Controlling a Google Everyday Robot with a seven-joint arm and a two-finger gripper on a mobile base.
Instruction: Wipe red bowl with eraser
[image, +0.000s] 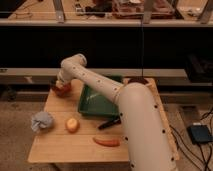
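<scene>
The red bowl (63, 90) sits at the back left corner of the wooden table (55, 145); only its front rim shows. My gripper (60, 84) hangs tilted above the bowl and covers most of it. The white arm (95, 80) reaches to it from the right, across the green tray. The eraser is hidden; I cannot tell whether the gripper holds it.
A green tray (100, 100) lies mid-table, right of the bowl. A yellow potato-like lump (73, 124) and a crumpled grey cloth (42, 121) lie in front. A black tool (109, 122) and an orange-red sausage shape (106, 142) lie near the front. A dark maroon dish (139, 80) is at the back right.
</scene>
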